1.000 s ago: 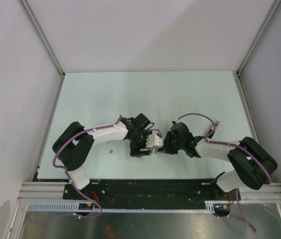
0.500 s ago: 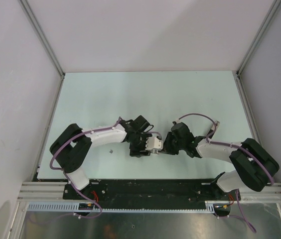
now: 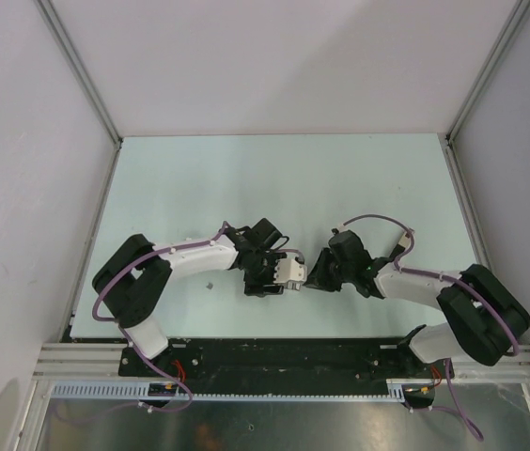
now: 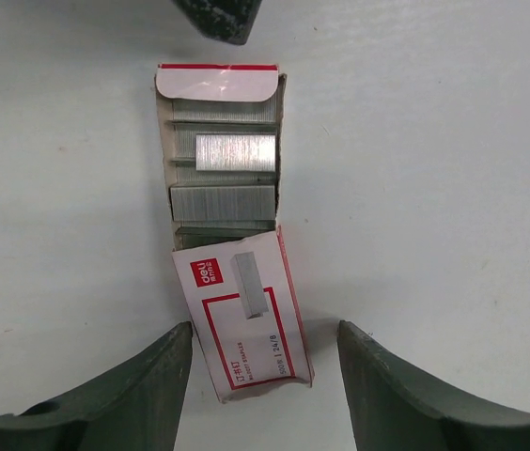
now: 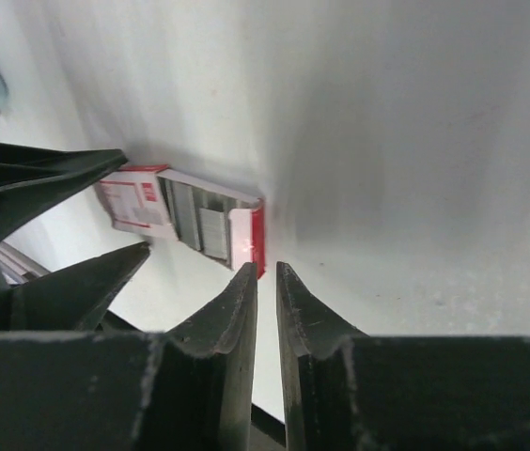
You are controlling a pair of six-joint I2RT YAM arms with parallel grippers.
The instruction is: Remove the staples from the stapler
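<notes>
Filling the floor of the white-walled cell, the pale green table (image 3: pixel 274 178) carries both arms, which bend inward and meet low over its near middle. The left arm (image 3: pixel 190 252) reaches in from the left and the right arm (image 3: pixel 415 280) from the right, their black wrists nearly nose to nose.

The left gripper (image 4: pixel 265 329) stands with its fingers well apart, one on each side of the staple box (image 4: pixel 246 319). A bare strip of table shows between the box and the right-hand finger. The other finger is very close to the box's corner, and I cannot tell whether it touches.

The right gripper (image 5: pixel 263 272) has its fingers almost together, with only a thin slit between them and nothing in it. Its tips hang just off the red-edged end flap of the box, at the end opposite the left gripper. In the left wrist view one dark tip shows just beyond that flap.

The staple box lies flat on the table between the two grippers. It is a red and white card sleeve with its tray standing partly out. The staples (image 4: pixel 235 150) lie in the open tray as silver-grey strips, one brighter strip on top near the flap end.

A small dark speck (image 3: pixel 209 285) sits on the table beside the left arm, apart from the box.
</notes>
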